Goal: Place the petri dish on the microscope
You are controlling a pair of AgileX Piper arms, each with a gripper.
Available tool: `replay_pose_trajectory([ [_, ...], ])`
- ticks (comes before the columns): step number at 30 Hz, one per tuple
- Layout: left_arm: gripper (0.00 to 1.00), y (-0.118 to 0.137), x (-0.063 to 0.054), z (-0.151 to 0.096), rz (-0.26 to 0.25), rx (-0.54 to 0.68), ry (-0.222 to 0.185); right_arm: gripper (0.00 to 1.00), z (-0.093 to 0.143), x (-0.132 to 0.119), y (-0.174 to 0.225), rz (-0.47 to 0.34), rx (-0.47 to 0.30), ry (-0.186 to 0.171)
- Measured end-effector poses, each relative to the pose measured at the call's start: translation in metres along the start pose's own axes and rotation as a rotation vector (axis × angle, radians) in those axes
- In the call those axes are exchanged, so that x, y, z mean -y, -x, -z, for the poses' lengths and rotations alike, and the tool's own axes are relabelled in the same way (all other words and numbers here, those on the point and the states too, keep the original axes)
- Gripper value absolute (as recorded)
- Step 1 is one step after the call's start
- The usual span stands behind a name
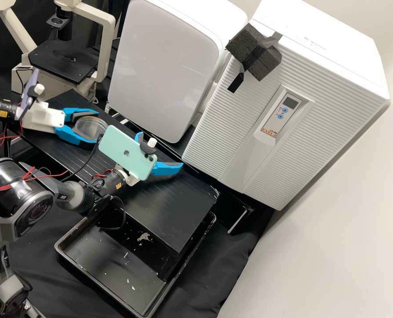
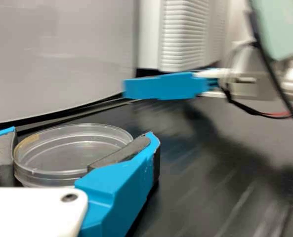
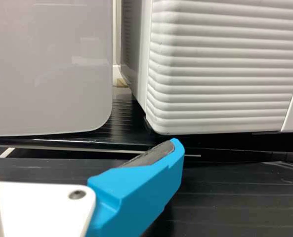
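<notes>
Grey arm (image 1: 30, 210), lower left, bears the spread right claw (image 1: 160, 151); left claw (image 1: 95, 128), upper left, clamps the petri dish (image 2: 69, 150), likely for level carrying.

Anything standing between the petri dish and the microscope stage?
In the high view, nothing visible stands between the petri dish and the stage, apart from a finger of the left tool holding it. The microscope's cream upright flanks the stage and may need clearance. The right tool is on the dish's other side.
</notes>
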Motion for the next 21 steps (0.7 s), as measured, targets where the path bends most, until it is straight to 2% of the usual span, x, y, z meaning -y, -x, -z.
replay_pose_trajectory([
  [6,0.0,0.028,-0.024,0.014,-0.064,-0.067,0.036,1.0,0.0,0.0,0.0,0.0,0.0,0.0],
  [7,0.0,0.034,-0.031,0.016,-0.093,-0.076,0.039,1.0,0.0,0.0,0.0,0.0,0.0,0.0],
  [11,0.0,0.053,-0.047,0.028,-0.169,-0.117,0.039,1.0,0.0,0.0,0.0,0.0,0.0,0.0],
  [13,0.0,0.06,-0.051,0.036,-0.195,-0.14,0.036,1.0,0.0,0.0,0.0,0.0,0.0,0.0],
  [17,0.0,0.07,-0.056,0.054,-0.214,-0.203,0.037,1.0,0.0,0.0,0.0,0.0,0.0,0.0],
  [21,0.0,0.076,-0.052,0.076,-0.208,-0.273,0.053,1.0,0.0,0.0,0.0,0.0,0.0,0.0],
])
